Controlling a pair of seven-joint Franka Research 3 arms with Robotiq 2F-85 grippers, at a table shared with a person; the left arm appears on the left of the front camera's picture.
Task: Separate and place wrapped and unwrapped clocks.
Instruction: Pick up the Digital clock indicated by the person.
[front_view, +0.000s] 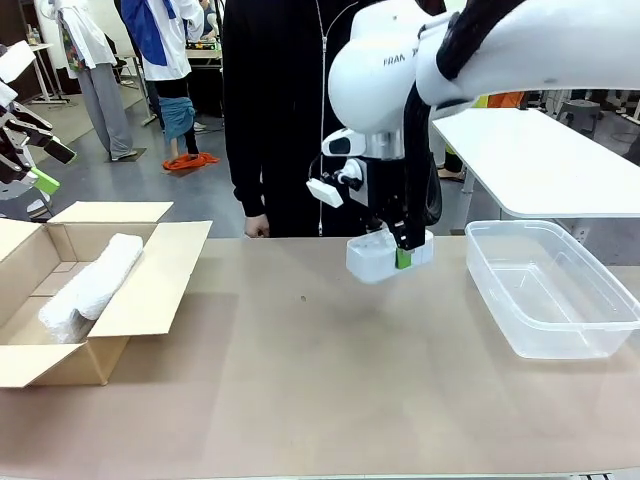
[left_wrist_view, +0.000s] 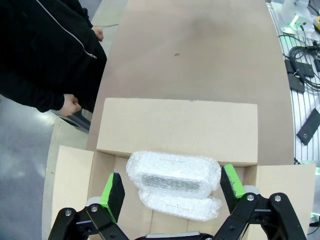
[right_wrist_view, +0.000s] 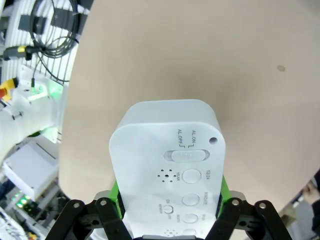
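Note:
The unwrapped clock (front_view: 388, 256), a bare white rounded block, hangs above the middle of the table with my right gripper (front_view: 400, 252) shut on it. In the right wrist view the clock (right_wrist_view: 170, 155) shows its switch and buttons between the green pads of the right gripper (right_wrist_view: 170, 194). Two wrapped clocks in bubble wrap (left_wrist_view: 172, 172) (left_wrist_view: 181, 206) lie stacked in the cardboard box (left_wrist_view: 175, 127). My left gripper (left_wrist_view: 171, 189) hovers open over them, touching neither. From the front, one wrapped clock (front_view: 92, 287) shows in the box, and the left gripper (front_view: 35, 150) is at the far left edge.
A clear plastic tub (front_view: 590, 330) stands at the table's right. The cardboard box (front_view: 150, 285) sits at the left with its flaps folded out. A person in black stands at the far edge, one hand (front_view: 257, 226) by the table.

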